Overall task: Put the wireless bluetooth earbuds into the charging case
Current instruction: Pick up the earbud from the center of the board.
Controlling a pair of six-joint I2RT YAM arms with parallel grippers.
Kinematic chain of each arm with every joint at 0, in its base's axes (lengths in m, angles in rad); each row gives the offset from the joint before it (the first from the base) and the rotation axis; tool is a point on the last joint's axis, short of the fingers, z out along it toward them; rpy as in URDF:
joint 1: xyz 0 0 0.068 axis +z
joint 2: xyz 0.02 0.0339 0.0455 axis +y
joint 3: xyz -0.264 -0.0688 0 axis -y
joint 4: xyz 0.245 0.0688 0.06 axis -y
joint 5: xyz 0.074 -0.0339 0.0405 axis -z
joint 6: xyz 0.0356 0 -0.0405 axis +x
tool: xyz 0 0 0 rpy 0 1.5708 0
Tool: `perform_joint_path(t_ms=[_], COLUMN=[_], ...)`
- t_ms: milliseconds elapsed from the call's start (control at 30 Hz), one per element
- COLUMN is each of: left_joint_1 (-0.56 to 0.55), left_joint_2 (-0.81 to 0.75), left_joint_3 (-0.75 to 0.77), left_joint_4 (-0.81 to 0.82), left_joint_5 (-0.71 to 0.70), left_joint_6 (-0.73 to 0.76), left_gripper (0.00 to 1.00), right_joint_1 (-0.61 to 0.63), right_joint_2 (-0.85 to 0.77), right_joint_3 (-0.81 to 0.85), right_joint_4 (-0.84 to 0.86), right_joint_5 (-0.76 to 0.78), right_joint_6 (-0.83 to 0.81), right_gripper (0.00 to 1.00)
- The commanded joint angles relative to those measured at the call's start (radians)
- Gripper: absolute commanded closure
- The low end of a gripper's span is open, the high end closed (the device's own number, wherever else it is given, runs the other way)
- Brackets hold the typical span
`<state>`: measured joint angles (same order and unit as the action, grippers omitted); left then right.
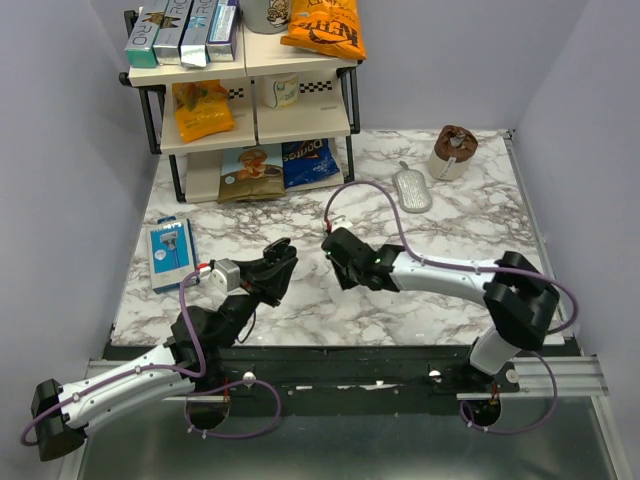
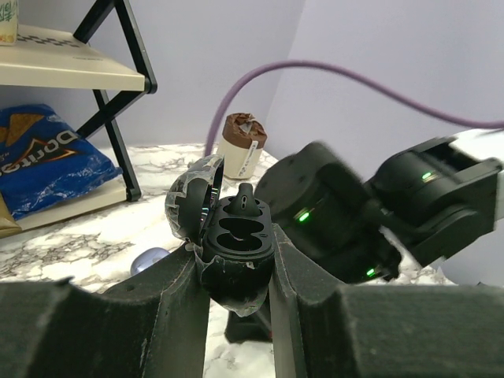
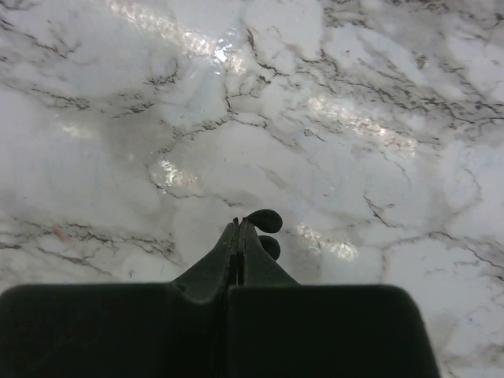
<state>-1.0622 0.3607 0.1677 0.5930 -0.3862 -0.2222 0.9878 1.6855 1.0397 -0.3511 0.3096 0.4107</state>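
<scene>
My left gripper is shut on the black charging case and holds it above the table with its lid open to the left. Two dark wells show in the case, and a small black piece stands at its far end. In the top view this gripper is left of centre. My right gripper is shut on a tiny glossy black earbud that sticks out to the right of the fingertips, above the marble. A second dark blob just below it may be its shadow. In the top view the right gripper is close to the case's right.
A shelf rack with snack bags stands at the back left. A blue boxed pack lies at the left. A grey oblong object and a brown-topped cup sit at the back right. A pale purple thing lies on the table beyond the case.
</scene>
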Motion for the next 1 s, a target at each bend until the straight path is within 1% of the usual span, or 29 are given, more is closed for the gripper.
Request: perform_joint_path(t_ms=[0, 33, 100, 133, 233, 300, 333, 400, 433, 467, 500, 533, 567, 600, 633, 667, 700, 733, 800, 833, 933, 967], left_joint_1=[-0.001, -0.002, -0.002, -0.001, -0.002, -0.002, -0.001, 0.002, 0.01, 0.016, 0.025, 0.034, 0.063, 0.082, 0.103, 0.155, 0.18, 0.208, 0.272, 0.286, 0.333, 0.343], left_joint_2=[-0.016, -0.017, -0.013, -0.006, 0.018, 0.041, 0.047, 0.057, 0.06, 0.064, 0.066, 0.067, 0.073, 0.08, 0.086, 0.105, 0.119, 0.133, 0.184, 0.204, 0.296, 0.352], left_joint_3=[0.006, 0.007, 0.01, 0.015, 0.052, 0.085, 0.095, 0.111, 0.118, 0.131, 0.141, 0.148, 0.157, 0.165, 0.171, 0.187, 0.191, 0.197, 0.21, 0.217, 0.253, 0.278], left_joint_4=[0.007, 0.007, 0.008, 0.005, -0.03, -0.059, -0.067, -0.071, -0.074, -0.081, -0.099, -0.108, -0.111, -0.114, -0.114, -0.11, -0.087, -0.067, 0.005, 0.023, 0.106, 0.129], left_joint_5=[-0.032, -0.039, -0.042, -0.039, -0.019, -0.01, -0.006, 0.01, 0.018, 0.036, 0.076, 0.11, 0.15, 0.256, 0.314, 0.373, 0.45, 0.569, 0.696, 0.789, 0.923, 1.002], left_joint_6=[0.003, 0.003, 0.006, 0.009, 0.026, 0.043, 0.047, 0.056, 0.058, 0.06, 0.061, 0.054, 0.049, 0.038, 0.012, -0.011, -0.029, -0.051, -0.114, -0.13, -0.19, -0.206], left_gripper=[1.0, 1.0, 1.0, 1.0, 1.0, 1.0, 1.0, 1.0, 1.0, 1.0, 1.0, 1.0, 1.0, 1.0, 1.0, 1.0, 1.0, 1.0, 1.0, 1.0, 1.0, 1.0], right_joint_1=[-0.005, -0.006, -0.014, -0.021, -0.064, -0.118, -0.138, -0.193, -0.213, -0.247, -0.259, -0.271, -0.293, -0.301, -0.308, -0.314, -0.314, -0.316, -0.317, -0.316, -0.317, -0.319], right_joint_2=[-0.159, -0.223, -0.295, -0.361, -0.447, -0.518, -0.538, -0.59, -0.607, -0.625, -0.654, -0.668, -0.684, -0.707, -0.714, -0.722, -0.733, -0.753, -0.776, -0.796, -0.823, -0.84], right_joint_3=[-0.023, -0.027, -0.029, -0.024, 0.0, 0.014, 0.026, 0.039, 0.04, 0.04, 0.043, 0.042, 0.034, 0.033, 0.033, 0.031, 0.031, 0.029, 0.026, 0.025, 0.014, 0.01], right_joint_4=[-0.003, -0.003, 0.009, 0.009, 0.014, 0.012, 0.014, 0.021, 0.041, 0.052, 0.06, 0.067, 0.101, 0.118, 0.129, 0.151, 0.162, 0.188, 0.215, 0.224, 0.274, 0.285], right_joint_5=[-0.001, -0.01, -0.049, -0.111, -0.271, -0.387, -0.488, -0.605, -0.71, -0.765, -0.806, -0.904, -0.962, -1.004, -1.094, -1.131, -1.162, -1.228, -1.286, -1.343, -1.432, -1.443], right_joint_6=[-0.038, -0.045, -0.087, -0.095, -0.134, -0.141, -0.141, -0.141, -0.141, -0.133, -0.127, -0.122, -0.109, -0.098, -0.092, -0.079, -0.073, -0.07, -0.049, -0.043, -0.015, -0.015], right_gripper=[0.99, 0.99, 0.99, 0.99, 0.99, 0.99, 0.99, 0.99, 0.99, 0.99, 0.99, 0.99, 0.99, 0.99, 0.99, 0.99, 0.99, 0.99, 0.99, 0.99, 0.99, 0.99])
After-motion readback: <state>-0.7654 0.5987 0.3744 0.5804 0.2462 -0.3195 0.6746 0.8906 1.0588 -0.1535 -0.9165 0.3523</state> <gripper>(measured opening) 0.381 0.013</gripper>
